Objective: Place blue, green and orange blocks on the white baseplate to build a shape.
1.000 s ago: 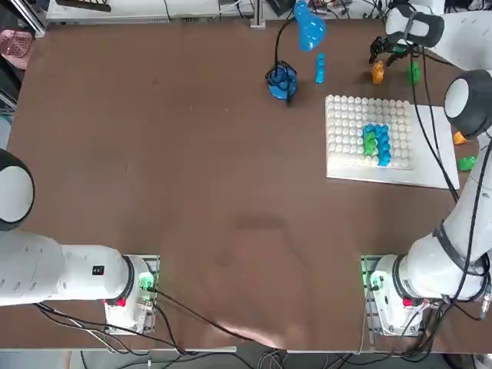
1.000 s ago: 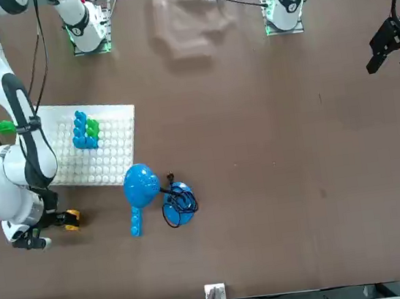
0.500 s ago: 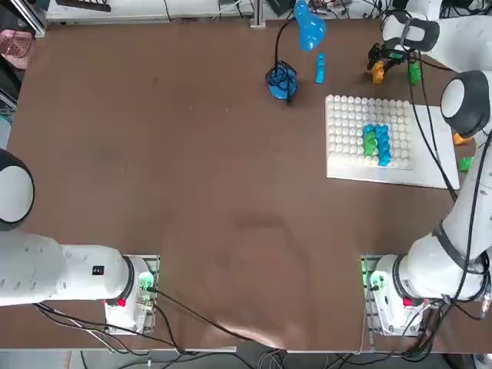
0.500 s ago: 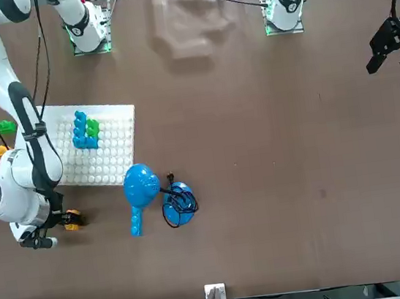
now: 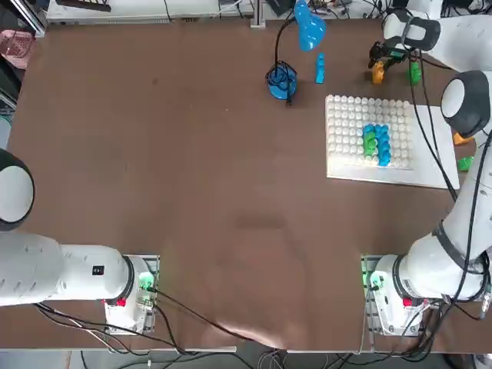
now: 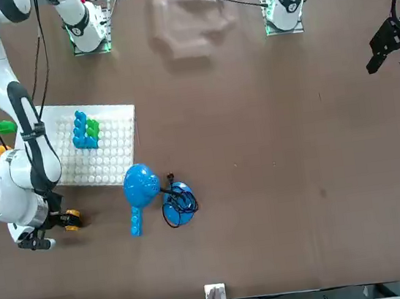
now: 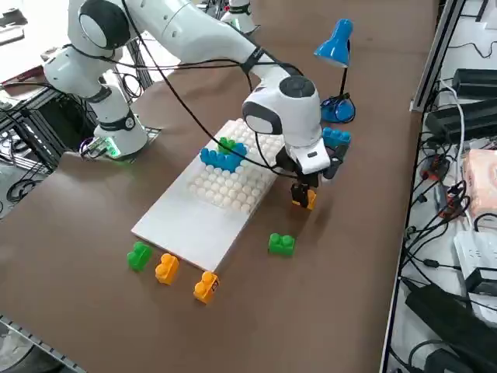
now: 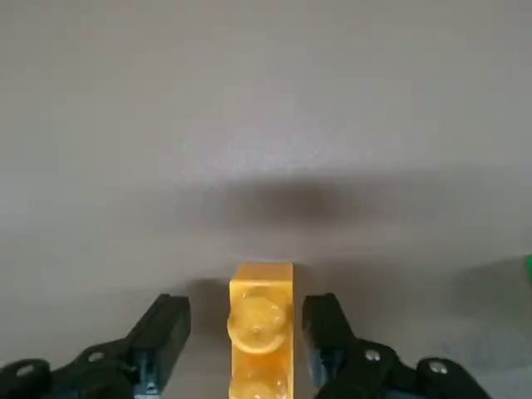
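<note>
From straight overhead, one view looks down on my tabletop (image 5: 192,192); another faces me from across it. A raised one slants down from my right; the closest rides my wrist. All four share an orange brick (image 8: 262,332).

i could read no texts, labels, brands, numbers or signs on anything around me; any small markings were too tiny to make out.

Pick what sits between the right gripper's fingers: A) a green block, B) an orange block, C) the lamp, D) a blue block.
B: the wrist view shows an orange block between the right gripper's two fingers, with a gap to the finger on at least one side.
</note>
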Robot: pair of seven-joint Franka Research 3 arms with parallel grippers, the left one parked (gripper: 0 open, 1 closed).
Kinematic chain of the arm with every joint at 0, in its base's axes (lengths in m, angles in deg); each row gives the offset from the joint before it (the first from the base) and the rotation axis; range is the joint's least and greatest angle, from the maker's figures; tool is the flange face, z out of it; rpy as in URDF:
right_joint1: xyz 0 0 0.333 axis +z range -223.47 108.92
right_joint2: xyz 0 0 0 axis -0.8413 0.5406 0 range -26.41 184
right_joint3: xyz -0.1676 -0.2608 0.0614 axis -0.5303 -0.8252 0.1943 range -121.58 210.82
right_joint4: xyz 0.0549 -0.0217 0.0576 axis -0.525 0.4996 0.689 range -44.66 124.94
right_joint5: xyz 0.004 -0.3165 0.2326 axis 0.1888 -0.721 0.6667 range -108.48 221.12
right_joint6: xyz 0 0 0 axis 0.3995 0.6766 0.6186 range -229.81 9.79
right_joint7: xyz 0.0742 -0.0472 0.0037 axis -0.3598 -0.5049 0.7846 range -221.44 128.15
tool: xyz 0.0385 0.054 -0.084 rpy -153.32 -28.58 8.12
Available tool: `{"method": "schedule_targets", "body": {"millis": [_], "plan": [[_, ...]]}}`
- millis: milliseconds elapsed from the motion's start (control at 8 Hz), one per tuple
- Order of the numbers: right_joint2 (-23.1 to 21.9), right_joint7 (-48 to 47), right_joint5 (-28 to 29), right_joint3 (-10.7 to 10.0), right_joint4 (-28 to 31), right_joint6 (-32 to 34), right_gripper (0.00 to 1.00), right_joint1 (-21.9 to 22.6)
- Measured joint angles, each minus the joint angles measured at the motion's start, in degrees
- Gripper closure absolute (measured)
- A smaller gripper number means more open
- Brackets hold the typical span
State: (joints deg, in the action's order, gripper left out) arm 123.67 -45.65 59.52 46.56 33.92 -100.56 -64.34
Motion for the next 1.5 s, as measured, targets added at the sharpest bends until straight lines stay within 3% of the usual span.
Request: {"method": "schedule_targets", "body": {"millis": [375, 625, 1125, 1250, 1500], "plan": [[0.0, 0.0, -0.9, 0.0, 0.0, 0.0, 0.32, 0.0], [0.0, 0.0, -1.0, 0.0, 0.0, 0.1, 0.47, 0.0], [0.3, 0.0, -1.0, 0.0, 0.0, 0.2, 0.55, 0.0], [0.3, 0.0, -1.1, 0.0, 0.0, 0.2, 0.63, 0.0], [0.3, 0.1, -1.7, 0.0, -0.2, 1.1, 0.63, 0.0]]}}
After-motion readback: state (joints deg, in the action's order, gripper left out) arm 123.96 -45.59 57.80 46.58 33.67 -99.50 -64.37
